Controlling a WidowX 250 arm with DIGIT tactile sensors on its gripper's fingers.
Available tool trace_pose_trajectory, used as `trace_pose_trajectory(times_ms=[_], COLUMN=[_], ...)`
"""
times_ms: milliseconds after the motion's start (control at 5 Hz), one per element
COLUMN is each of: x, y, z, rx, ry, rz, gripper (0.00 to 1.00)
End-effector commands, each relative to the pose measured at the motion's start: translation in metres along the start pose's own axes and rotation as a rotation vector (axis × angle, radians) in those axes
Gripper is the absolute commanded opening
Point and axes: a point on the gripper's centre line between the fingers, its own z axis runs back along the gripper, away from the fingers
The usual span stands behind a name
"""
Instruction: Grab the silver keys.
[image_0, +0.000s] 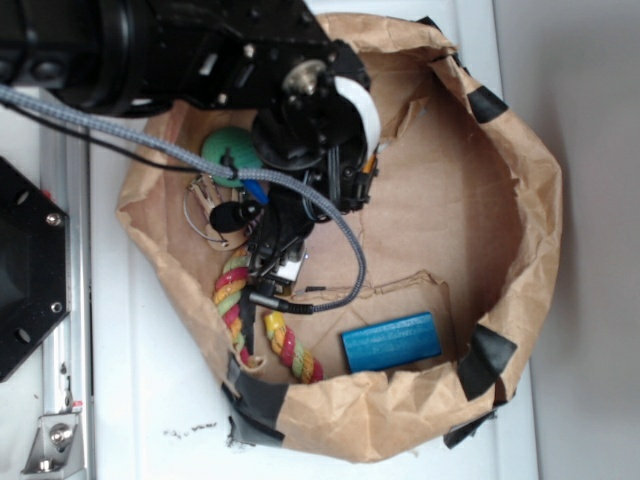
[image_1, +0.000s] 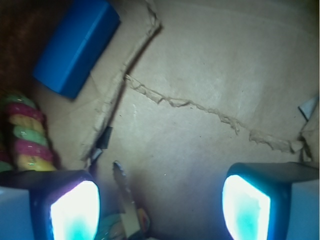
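White table, paper bag holding rope toy, blue box, green ball, silver keys, claw released

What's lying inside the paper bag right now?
Inside the paper bag: a blue box, a rope toy, a green ball and part of the silver keys. The gripper, open, and its arm cover the rest.
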Motion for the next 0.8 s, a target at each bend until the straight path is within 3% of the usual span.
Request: trace_pose_trajectory(times_ms=[0, 600], x=[-0.0031, -0.0089], y=[0.0045, -0.0004], z=[-0.0016, -0.006], rx=[0.028, 0.024], ry=[-0.033, -0.03], rz=[-0.011, -0.014], gripper=[1.0, 1.0])
